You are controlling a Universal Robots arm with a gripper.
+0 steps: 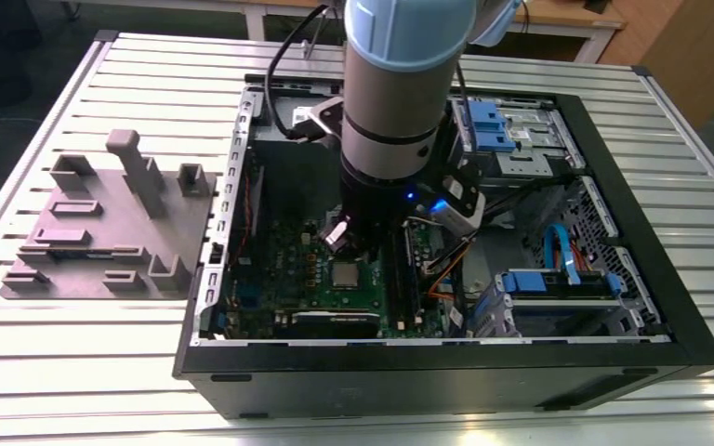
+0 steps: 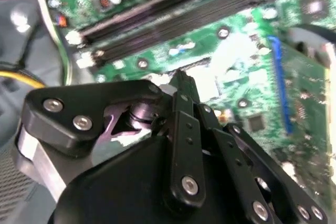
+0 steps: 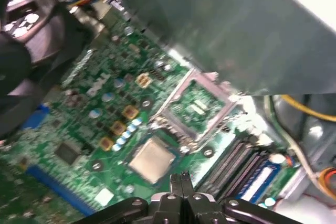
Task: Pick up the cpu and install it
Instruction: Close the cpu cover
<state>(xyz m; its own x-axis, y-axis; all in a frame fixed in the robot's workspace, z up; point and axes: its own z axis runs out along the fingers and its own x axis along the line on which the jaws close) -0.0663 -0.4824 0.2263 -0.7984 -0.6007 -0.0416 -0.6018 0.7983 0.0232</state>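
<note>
The cpu [image 3: 152, 158] is a small silvery square chip lying flat in the socket on the green motherboard [image 3: 79, 129], also seen in the exterior view as cpu [image 1: 346, 273]. The socket's metal load frame [image 3: 198, 103] stands hinged open beside it. My gripper [image 3: 181, 178] hangs just above the board a short way from the chip, its black fingers pressed together with nothing between them. In the second wrist view the gripper [image 2: 181, 77] points at the board near the black memory slots [image 2: 173, 14]. From outside, the gripper [image 1: 337, 240] sits inside the open computer case [image 1: 208, 279].
A grey stepped plastic block [image 1: 109, 223] lies on the slatted table at the exterior view's left. Blue drive bays [image 1: 496, 125] and a blue-clipped cage [image 1: 556, 283] fill the case's right side. Orange and yellow cables [image 2: 21, 80] run near the memory slots.
</note>
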